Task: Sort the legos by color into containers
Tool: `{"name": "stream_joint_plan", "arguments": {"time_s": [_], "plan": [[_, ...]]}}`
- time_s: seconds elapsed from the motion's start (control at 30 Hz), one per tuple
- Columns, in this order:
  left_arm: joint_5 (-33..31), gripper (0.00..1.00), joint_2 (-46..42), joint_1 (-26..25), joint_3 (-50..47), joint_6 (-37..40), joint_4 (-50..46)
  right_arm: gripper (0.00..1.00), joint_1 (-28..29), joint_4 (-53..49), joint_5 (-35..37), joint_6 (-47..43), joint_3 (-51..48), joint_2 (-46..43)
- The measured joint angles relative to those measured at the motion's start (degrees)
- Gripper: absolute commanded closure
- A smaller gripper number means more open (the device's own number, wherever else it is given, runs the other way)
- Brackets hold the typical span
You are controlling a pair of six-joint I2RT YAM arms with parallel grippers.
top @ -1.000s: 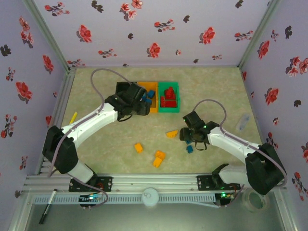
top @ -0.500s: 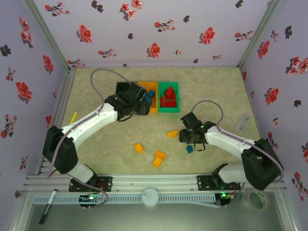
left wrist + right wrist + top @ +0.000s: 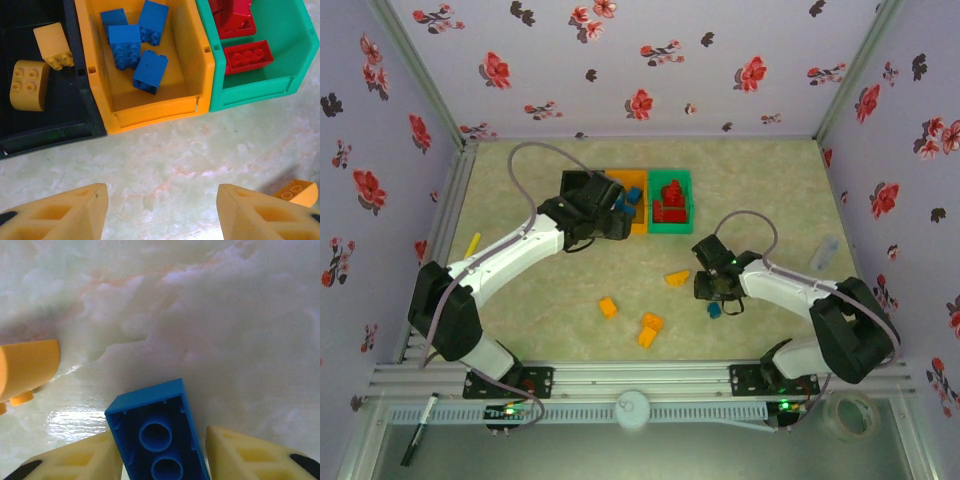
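My left gripper [image 3: 162, 200] hangs open over bare table just in front of the joined bins, with nothing between its fingers. The black bin [image 3: 45, 127] holds two yellow-orange legos [image 3: 29, 85]. Several blue legos [image 3: 125, 45] lie in the orange bin [image 3: 150, 107], and red legos [image 3: 247, 56] in the green bin [image 3: 260, 92]. My right gripper [image 3: 161, 440] is low at the table, closing on a blue lego [image 3: 150, 410] turned hollow side up. In the top view that blue lego [image 3: 714, 310] is hidden under the right gripper [image 3: 712, 292].
Loose yellow-orange legos lie on the table: one [image 3: 677, 278] just left of my right gripper, three more [image 3: 608, 307] [image 3: 650, 328] nearer the front edge. A thin yellow stick [image 3: 472, 244] lies at the left wall. A clear object [image 3: 823, 252] sits at the right.
The right arm has swung its forearm leftward and the gripper has settled closer over the blue lego, which stays in place. The left arm has not moved.
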Motion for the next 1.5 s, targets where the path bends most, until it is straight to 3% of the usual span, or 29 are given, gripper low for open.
{"name": "stream_joint_plan", "arguments": {"time_s": [0.27,0.57,1.17,1.37,1.5], "plan": [[0.0,0.41,-0.8,0.0,-0.7,0.0,-0.3,0.69,0.0,-0.6,1.2,0.1,1.9,0.4],[-0.4,0.41,-3.5,0.0,-2.3,0.0,-0.5,0.71,-0.1,-1.6,2.6,-3.2,15.8,4.8],[-0.9,0.42,-5.7,0.0,-6.6,-0.5,-1.2,0.70,-0.2,2.5,-2.1,-8.4,56.8,34.1],[-0.9,0.42,-5.7,0.0,-6.6,-0.6,-1.2,0.63,-0.2,2.0,-3.7,-8.6,65.5,42.0],[-0.8,0.42,-5.7,0.0,-6.5,-0.9,-1.2,0.45,-0.3,0.4,-4.1,-9.6,70.0,45.3]]}}
